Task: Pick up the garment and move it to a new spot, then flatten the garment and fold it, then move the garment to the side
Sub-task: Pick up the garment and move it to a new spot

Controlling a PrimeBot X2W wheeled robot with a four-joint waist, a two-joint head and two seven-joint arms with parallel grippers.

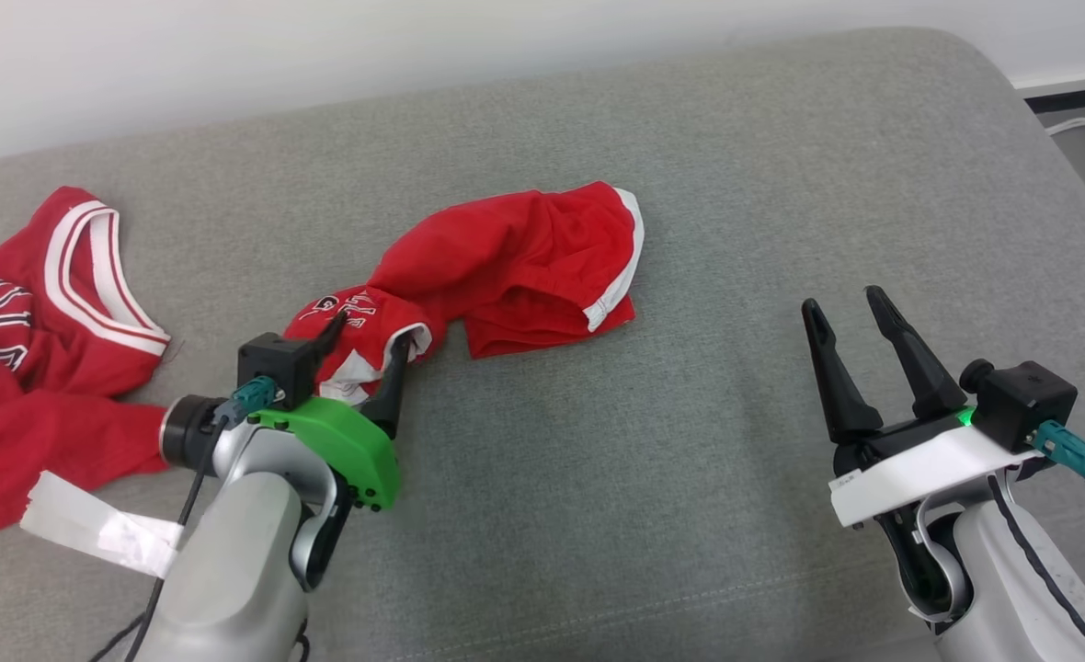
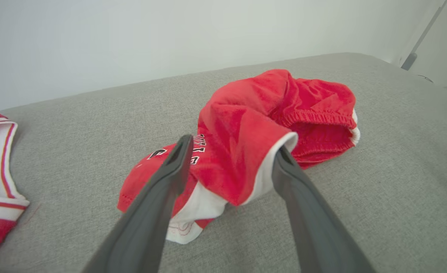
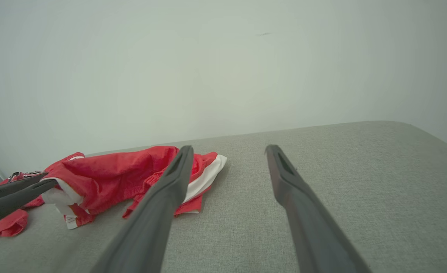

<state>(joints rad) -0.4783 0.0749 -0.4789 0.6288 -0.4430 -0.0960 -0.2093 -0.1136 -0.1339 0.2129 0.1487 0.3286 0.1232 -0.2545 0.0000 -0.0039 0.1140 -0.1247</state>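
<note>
Left pincer (image 1: 370, 333) nearest, low left in head view. Stands wide, one dark finger each side of the near bunched end of the garment (image 1: 515, 257); cloth loose between the fingers (image 2: 151, 212), one tip at the white hem, nothing clamped. Garment = red shorts, white trim, black-and-white lettering; lies crumpled in a heap around the middle of the grey cushion (image 1: 690, 460), elastic waistband at the far right end. Right pincer (image 1: 842, 300) low right, equally wide, empty; hovers over bare upholstery, well apart from the shorts. Second red piece, a jersey (image 1: 37, 368) with white striped collar, at the left edge of the cushion; lies apart from the shorts, just beside the left forearm (image 1: 230, 552). Pale wall (image 1: 322, 55) behind the cushion
</note>
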